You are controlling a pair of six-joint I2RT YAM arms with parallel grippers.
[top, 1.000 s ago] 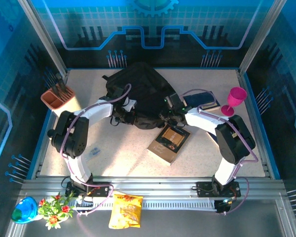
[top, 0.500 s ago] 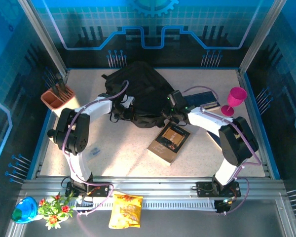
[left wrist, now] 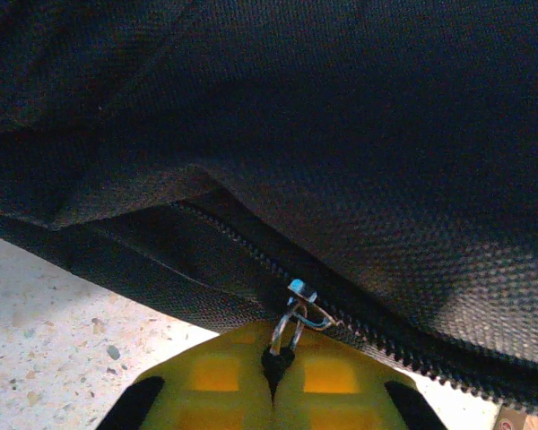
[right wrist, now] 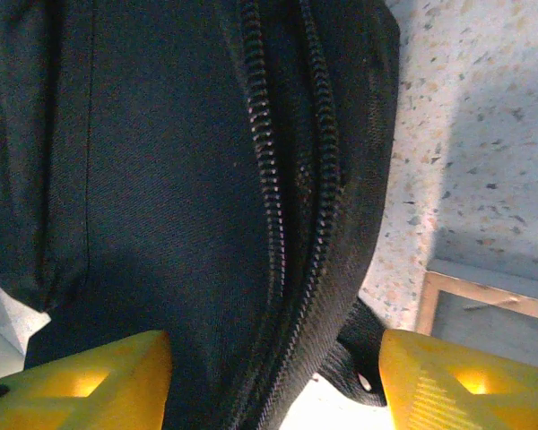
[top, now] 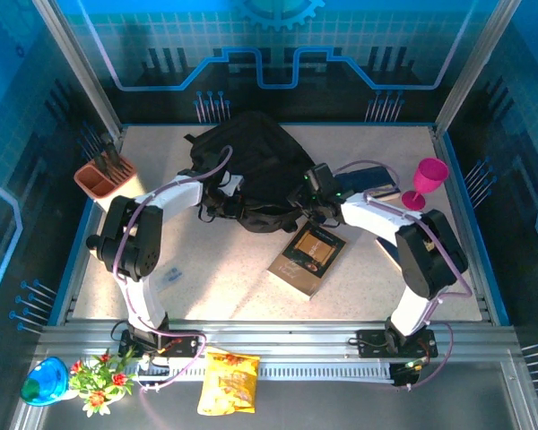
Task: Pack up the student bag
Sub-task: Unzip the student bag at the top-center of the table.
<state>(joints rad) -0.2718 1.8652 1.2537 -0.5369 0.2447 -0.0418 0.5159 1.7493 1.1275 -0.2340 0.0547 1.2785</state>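
The student bag (top: 251, 166) is being handled at the far middle of the table (top: 215, 287).
Its zipper pull (left wrist: 298, 309) is being pinched by the closed left gripper (left wrist: 273, 376), which is farther back than 1 second ago; the right gripper (right wrist: 273, 385) is being spread wider, astride the zippered edge.

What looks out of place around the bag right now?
Nothing is spilled or damaged. The yellow snack packet lies off the table, on the front rail. The book lies skewed to the table edges, just in front of the student bag.
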